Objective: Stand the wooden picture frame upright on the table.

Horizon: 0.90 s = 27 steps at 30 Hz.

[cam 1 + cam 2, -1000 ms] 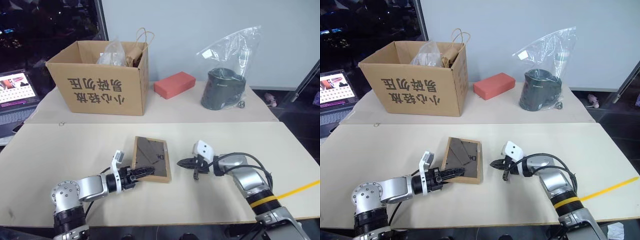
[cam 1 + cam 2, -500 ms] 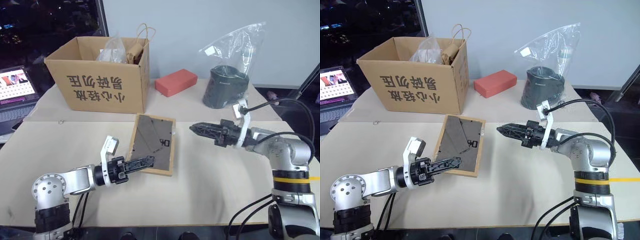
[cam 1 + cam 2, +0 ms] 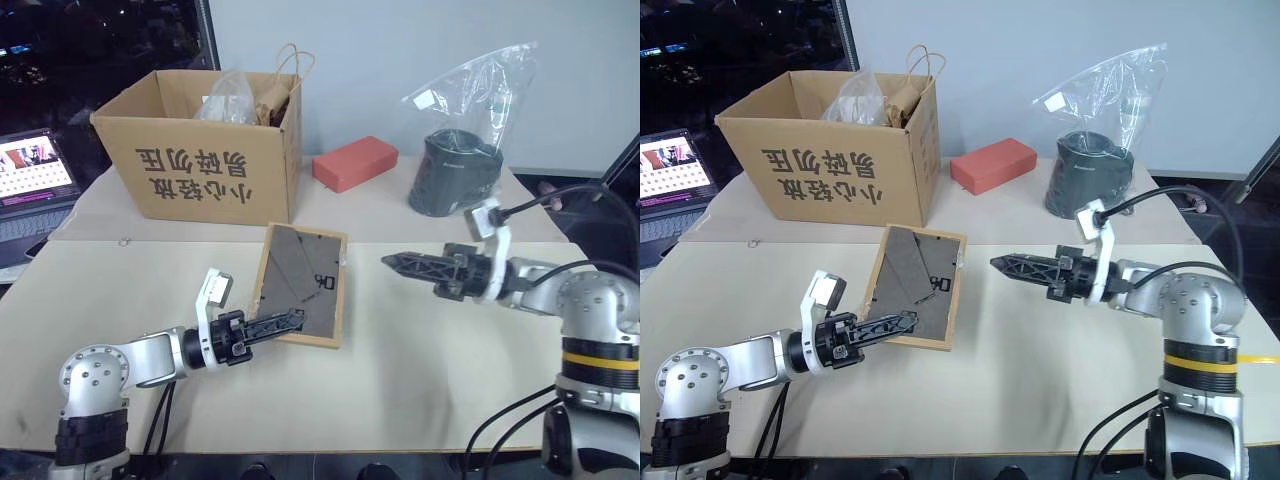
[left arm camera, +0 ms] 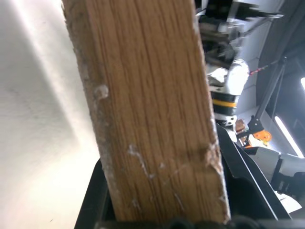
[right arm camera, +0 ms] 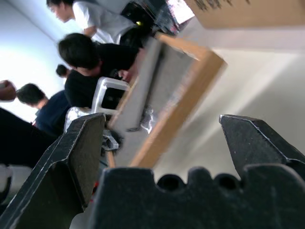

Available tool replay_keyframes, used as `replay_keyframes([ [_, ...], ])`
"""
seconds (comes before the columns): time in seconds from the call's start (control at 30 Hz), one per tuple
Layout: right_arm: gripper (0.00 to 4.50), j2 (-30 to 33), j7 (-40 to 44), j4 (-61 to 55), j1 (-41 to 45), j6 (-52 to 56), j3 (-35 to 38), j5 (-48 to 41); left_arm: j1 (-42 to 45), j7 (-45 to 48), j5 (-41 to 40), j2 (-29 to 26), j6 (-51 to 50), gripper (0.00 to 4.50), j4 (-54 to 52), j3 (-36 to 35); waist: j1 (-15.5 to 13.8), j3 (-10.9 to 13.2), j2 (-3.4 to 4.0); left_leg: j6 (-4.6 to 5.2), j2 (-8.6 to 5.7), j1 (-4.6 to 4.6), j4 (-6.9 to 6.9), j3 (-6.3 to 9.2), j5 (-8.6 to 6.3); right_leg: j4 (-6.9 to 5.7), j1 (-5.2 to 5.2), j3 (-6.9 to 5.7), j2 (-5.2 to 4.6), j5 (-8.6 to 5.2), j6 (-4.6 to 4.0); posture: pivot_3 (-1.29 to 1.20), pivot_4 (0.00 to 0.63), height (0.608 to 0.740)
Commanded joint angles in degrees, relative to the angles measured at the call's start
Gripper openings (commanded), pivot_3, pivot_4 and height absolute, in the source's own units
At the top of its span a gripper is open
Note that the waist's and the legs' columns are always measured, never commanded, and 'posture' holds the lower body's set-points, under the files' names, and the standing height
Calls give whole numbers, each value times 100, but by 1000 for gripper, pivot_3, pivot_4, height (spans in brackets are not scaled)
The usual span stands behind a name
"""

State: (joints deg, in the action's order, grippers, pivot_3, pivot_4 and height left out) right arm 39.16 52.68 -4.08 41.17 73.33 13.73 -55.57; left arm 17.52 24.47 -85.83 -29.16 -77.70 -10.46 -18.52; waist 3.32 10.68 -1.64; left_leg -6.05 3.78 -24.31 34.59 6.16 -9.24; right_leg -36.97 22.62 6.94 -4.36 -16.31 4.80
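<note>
In the left eye view the picture frame is tilted up off the tabletop, back side showing; a second ago it lay flat. The left gripper pinches its lower edge from about 8 o'clock, fingers narrow on the wood. The right gripper, low beside the frame a second ago, now hangs level at the frame's 3 o'clock, near but apart. The left wrist view shows the frame's wooden edge clamped between the fingers. In the right wrist view the fingers stand wide, having opened from shut, with the tilted frame between them, well beyond the tips. Judging by this, the lift has begun and the right gripper looks ready to steady the frame or its stand.
</note>
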Motion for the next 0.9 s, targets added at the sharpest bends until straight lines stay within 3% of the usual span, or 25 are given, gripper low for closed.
replay_keyframes([
  [0.03, 4481, 13, 109, -276, 550, -193, -197, -84, 17, 137, 2, 0, 230, 1264, -84, 156, 36, 0, 0, 0, 0, 0, 1, 0, 0, 0, 2, 1, 0, -4, 6, 0, 150, 740],
  [0.27, 4481, -749, -286, -534, 800, -667, -1482, 644, 3, 5, -86, 97, 441, 1264, -108, 387, 60, 0, 0, -1, 5, -1, 1, 0, 1, -4, 3, 2, 5, -6, 11, 0, 150, 740],
  [0.47, 4481, -593, -133, -190, 735, -1818, -2697, 2068, -39, -83, -198, 101, 537, 1264, -162, 482, -34, 0, 0, -1, 3, -33, 5, 0, 1, -8, 38, 1, 2, 2, -3, 0, 150, 740],
  [0.7, 4481, -987, -9, -524, 727, -1785, -2905, 2031, -103, -145, -126, 147, 640, 1264, -142, 555, -52, 0, 0, -2, 4, -37, 3, 0, 2, -16, 48, 1, 3, 4, -5, 0, 150, 740],
  [0.9, 4481, -1237, 156, -774, 740, -1409, -2524, 1463, -22, -106, 2, 135, 686, 1264, -29, 605, -79, 1, 1, -2, 4, -37, 4, 0, 3, -17, 47, 1, 3, 4, -6, 0, 150, 740],
])
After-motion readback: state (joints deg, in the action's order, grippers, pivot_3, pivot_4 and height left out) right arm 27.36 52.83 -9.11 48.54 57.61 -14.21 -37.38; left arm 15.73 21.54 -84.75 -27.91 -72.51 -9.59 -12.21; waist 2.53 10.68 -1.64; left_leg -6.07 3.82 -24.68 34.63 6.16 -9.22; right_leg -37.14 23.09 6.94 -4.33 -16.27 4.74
